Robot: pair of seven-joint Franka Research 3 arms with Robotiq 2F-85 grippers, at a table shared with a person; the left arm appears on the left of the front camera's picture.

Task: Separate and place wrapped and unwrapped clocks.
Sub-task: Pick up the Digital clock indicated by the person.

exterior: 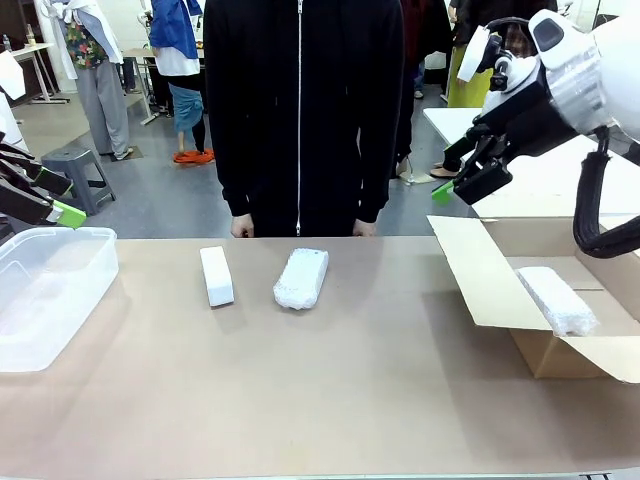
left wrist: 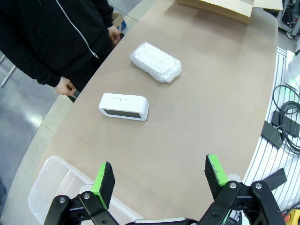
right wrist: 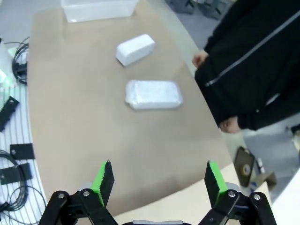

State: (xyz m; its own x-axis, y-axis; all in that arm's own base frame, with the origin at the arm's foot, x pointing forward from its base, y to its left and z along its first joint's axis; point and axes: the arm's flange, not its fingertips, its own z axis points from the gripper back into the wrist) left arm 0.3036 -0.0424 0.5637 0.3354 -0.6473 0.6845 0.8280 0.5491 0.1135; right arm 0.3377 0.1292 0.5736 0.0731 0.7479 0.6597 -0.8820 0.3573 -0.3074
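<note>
A plain white unwrapped clock point(exterior: 216, 276) point(left wrist: 123, 106) point(right wrist: 135, 48) lies on the brown table at the far side, left of centre. Just right of it rests a bubble-wrapped clock point(exterior: 302, 277) point(left wrist: 155, 61) point(right wrist: 153, 94). A second wrapped clock point(exterior: 556, 299) lies in the cardboard box point(exterior: 480, 275) at the right. My right gripper point(exterior: 458, 184) point(right wrist: 157, 180) hangs open high above the box's left flap, holding nothing. My left gripper point(left wrist: 159, 179) is open and empty, raised over the left end of the table, well apart from both clocks.
A clear plastic bin point(exterior: 45, 290) point(left wrist: 51, 187) point(right wrist: 96, 8) stands at the table's left end. A person in a black zipped jacket point(exterior: 300, 110) stands at the far edge, hands point(exterior: 241, 228) at the table rim. Cables point(left wrist: 286, 117) lie along the near edge.
</note>
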